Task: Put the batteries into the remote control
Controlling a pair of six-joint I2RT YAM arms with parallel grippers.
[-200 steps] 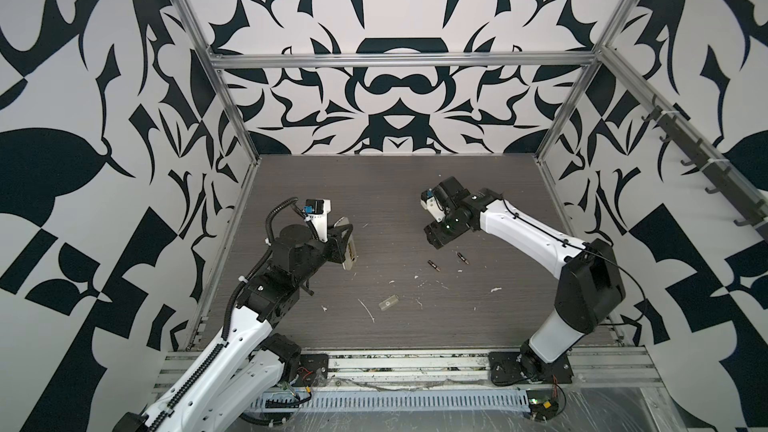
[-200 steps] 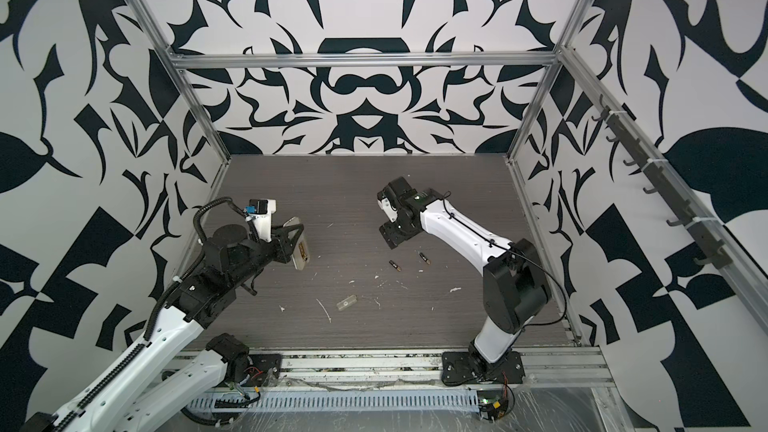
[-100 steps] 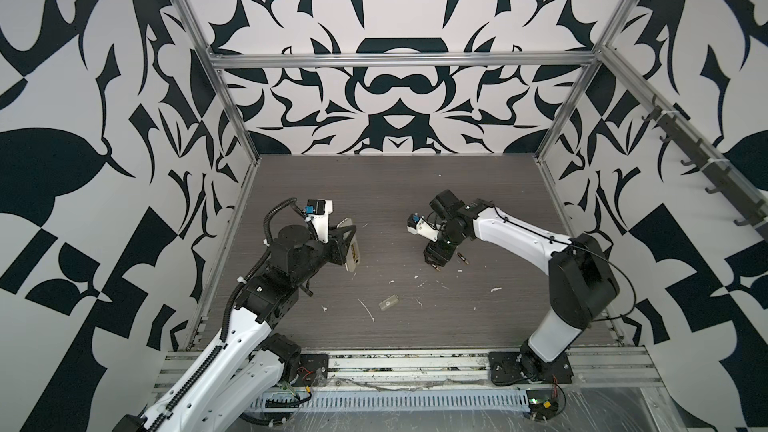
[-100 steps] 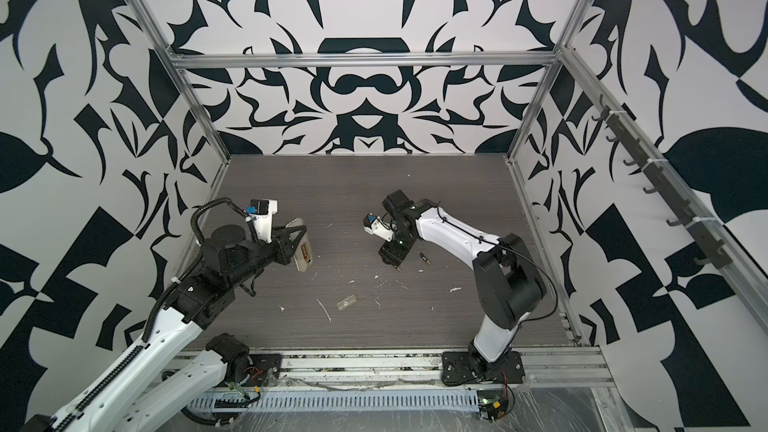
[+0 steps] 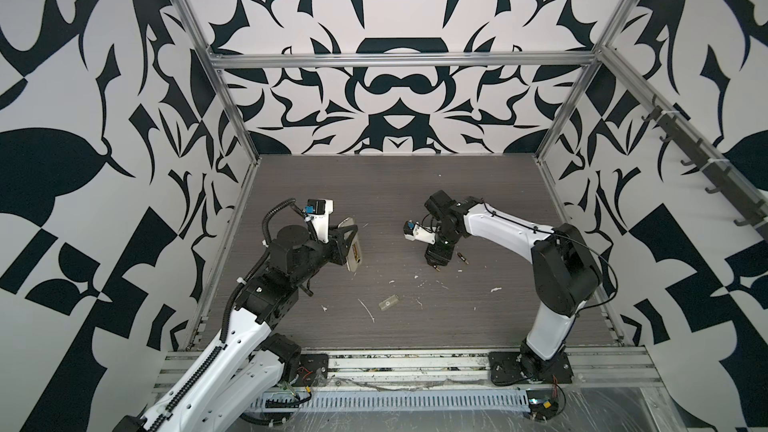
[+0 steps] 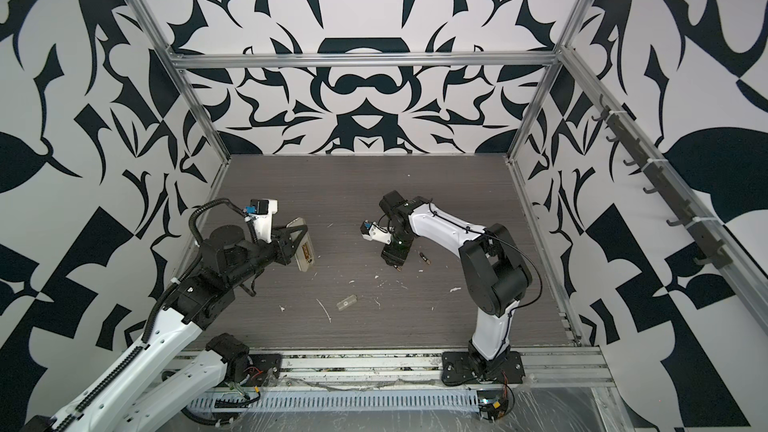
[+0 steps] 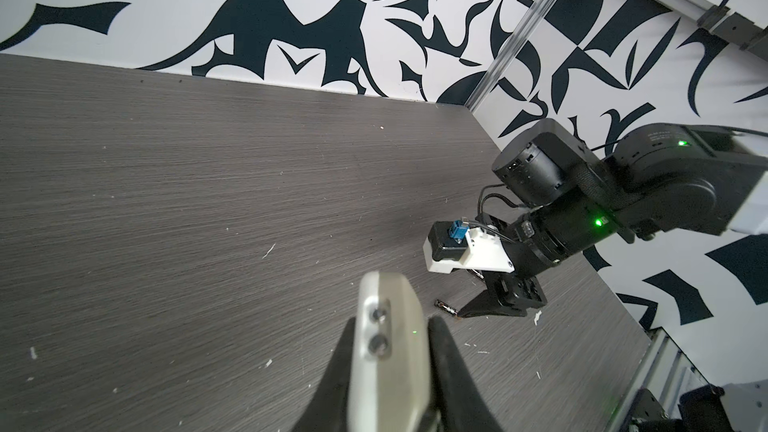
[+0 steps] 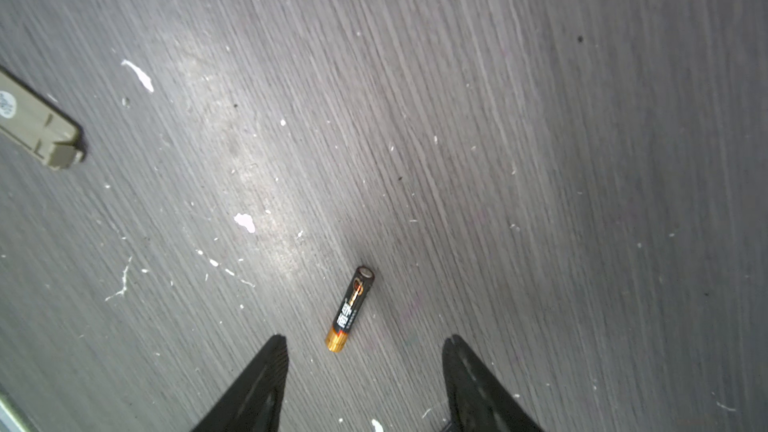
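Over the last second the right gripper [image 8: 365,340] has come down from above the surface [image 5: 374,184] and now points at the nearer battery [image 8: 350,309]. Its jaws have drawn in a little but stand apart, with nothing between them. In the right wrist view the battery lies flat, its gold end just ahead of the gap between the two fingertips. We take this as the approach to the first pick, with the grasp not yet made. The gripper seems to need a little more reach so the jaws close on the body, not the tip.

The other battery [image 5: 462,258] lies just beside the first on the surface, untouched. The cover [image 5: 388,303] lies well apart from both, nearer the front edge.

The left gripper [image 5: 345,243] has hardly moved. It stays clamped on the remote [image 5: 354,252], held tilted and clear of the surface on the left side. We cannot see into the recess from these views.

So no battery is loaded yet. We judge the risk to be the slim battery rolling or skidding away as the jaws close.
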